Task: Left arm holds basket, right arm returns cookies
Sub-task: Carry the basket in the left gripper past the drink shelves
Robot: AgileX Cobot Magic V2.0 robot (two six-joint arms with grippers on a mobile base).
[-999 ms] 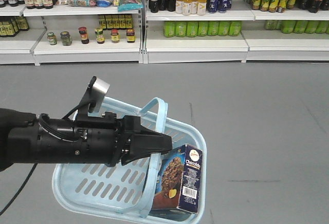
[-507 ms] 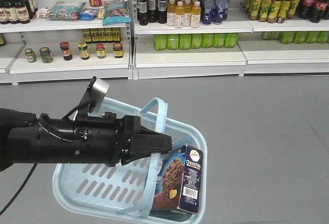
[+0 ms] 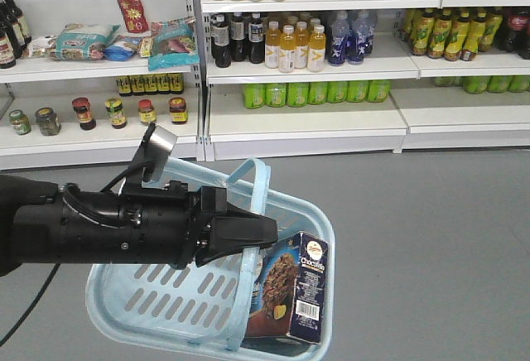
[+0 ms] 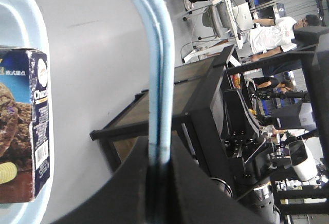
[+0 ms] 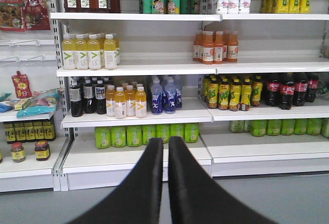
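My left arm [image 3: 108,233] reaches in from the left. Its gripper [image 3: 261,233] is shut on the two hoop handles [image 3: 252,183] of the light blue basket [image 3: 157,295], which hangs tilted above the grey floor. The navy Chocofello cookies box [image 3: 291,288] stands upright in the basket's right corner. In the left wrist view the handles [image 4: 158,80] run into the shut gripper [image 4: 158,178], with the cookies [image 4: 23,126] against the basket rim [image 4: 20,8]. My right gripper [image 5: 165,142] is shut and empty, facing the shelves. The right arm is out of the front view.
White shop shelves [image 3: 306,121] stand ahead, holding drink bottles [image 3: 290,46], green bottles [image 3: 315,92], jars [image 3: 108,113] and snack packets [image 3: 170,42]. Grey floor lies between. The left wrist view shows a black frame table [image 4: 190,100] and a person [image 4: 277,29] behind me.
The shelves have grown larger and slid left and down in the front view, so the base has moved closer. The left arm, basket and cookies keep the same pose.
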